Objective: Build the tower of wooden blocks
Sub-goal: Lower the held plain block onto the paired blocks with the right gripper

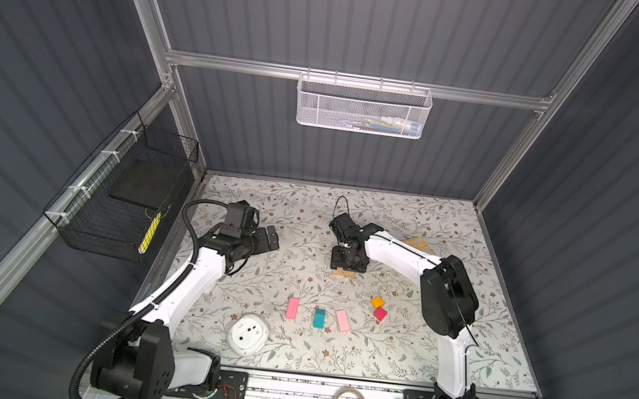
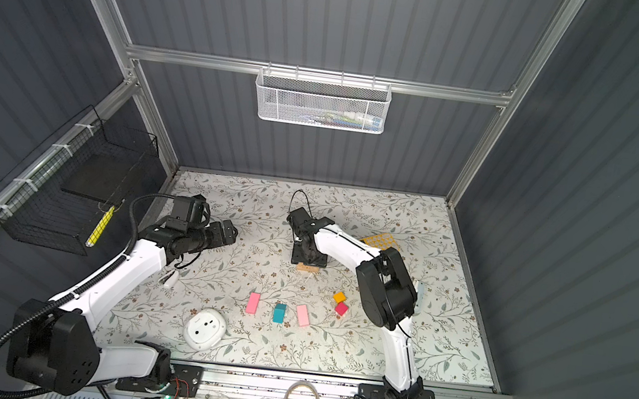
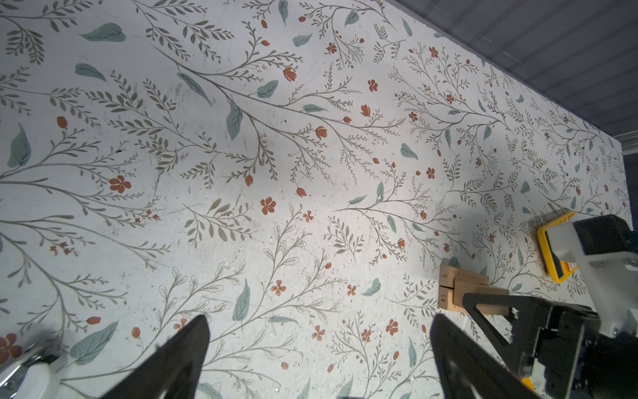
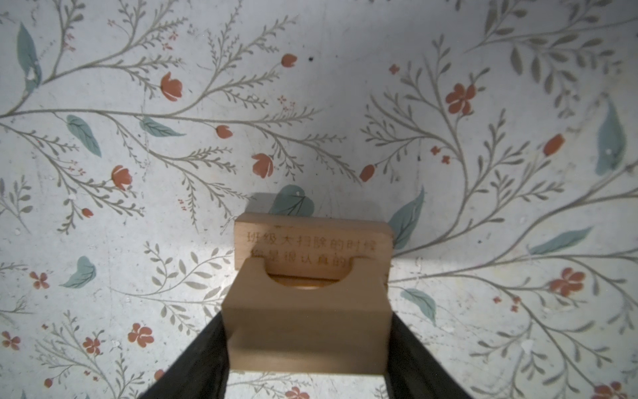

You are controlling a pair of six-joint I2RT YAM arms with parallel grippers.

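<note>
Left gripper (image 1: 271, 239): jaws spread wide, empty, over bare mat (image 1: 300, 206), probably standing clear of the build. White round device (image 1: 248, 334) sits near the front edge, off any path. Pink slab (image 1: 292, 308), teal peaked block (image 1: 319, 318) and second pink slab (image 1: 342, 320) lie flat in a front row, apart, each with grab room. Centre: right gripper (image 1: 348, 264) is letting go of the notched tan block (image 4: 307, 331), across two tan bars (image 3: 445, 297). This is the tower base, likely being seated. Open mat all round it. Orange cube (image 1: 377, 301) lies just beside magenta-red cube (image 1: 380, 314). Yellow calculator (image 1: 420, 245) is behind the arm, apart.
</note>
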